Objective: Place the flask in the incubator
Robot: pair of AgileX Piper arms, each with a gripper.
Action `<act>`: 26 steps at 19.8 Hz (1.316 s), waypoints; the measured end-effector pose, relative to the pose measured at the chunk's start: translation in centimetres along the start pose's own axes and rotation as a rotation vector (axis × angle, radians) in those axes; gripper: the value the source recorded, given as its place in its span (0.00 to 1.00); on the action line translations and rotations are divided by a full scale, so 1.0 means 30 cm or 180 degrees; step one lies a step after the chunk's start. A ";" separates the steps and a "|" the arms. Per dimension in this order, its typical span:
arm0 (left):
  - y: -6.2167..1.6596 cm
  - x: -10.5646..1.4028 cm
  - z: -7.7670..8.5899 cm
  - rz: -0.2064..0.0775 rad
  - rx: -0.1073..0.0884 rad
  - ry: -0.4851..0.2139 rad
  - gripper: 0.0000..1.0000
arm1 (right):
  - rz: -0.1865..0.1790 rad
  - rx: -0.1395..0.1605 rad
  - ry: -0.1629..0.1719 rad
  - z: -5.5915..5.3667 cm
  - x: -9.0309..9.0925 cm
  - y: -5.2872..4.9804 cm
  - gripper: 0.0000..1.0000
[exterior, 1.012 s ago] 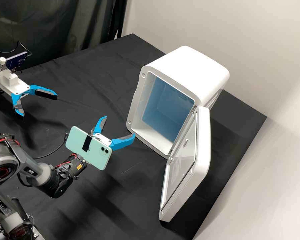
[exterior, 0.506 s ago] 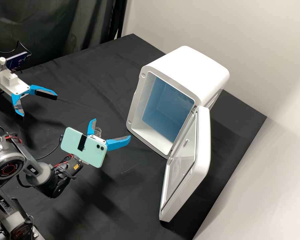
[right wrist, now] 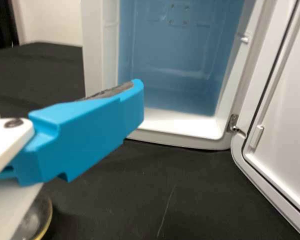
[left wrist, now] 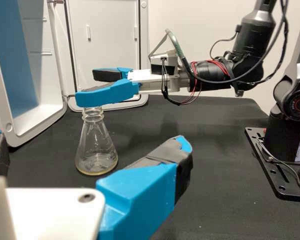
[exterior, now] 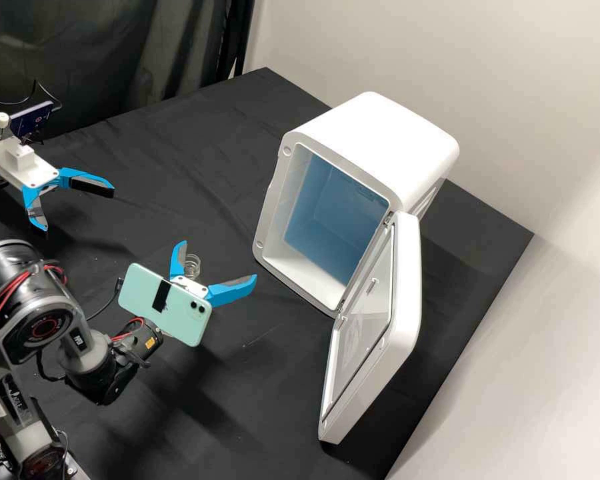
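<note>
The flask (left wrist: 96,145) stands upright on the worktop (exterior: 180,153), between the wide-spread jaws of the right arm (exterior: 93,367). The open incubator (exterior: 380,133) lies just beyond them. The jaws of the left arm (exterior: 17,163) are spread wide too, well away.

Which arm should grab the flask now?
Right. The right gripper hangs open at the mouth of the flask, a finger to either side, with the open incubator just ahead. The left gripper, also open, is farther from the flask and from the incubator.
</note>
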 end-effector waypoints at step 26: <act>0.004 -0.003 0.008 0.0010 0.0057 -0.0049 1.00 | 0.0287 0.0129 -0.0088 0.015 -0.060 0.059 1.00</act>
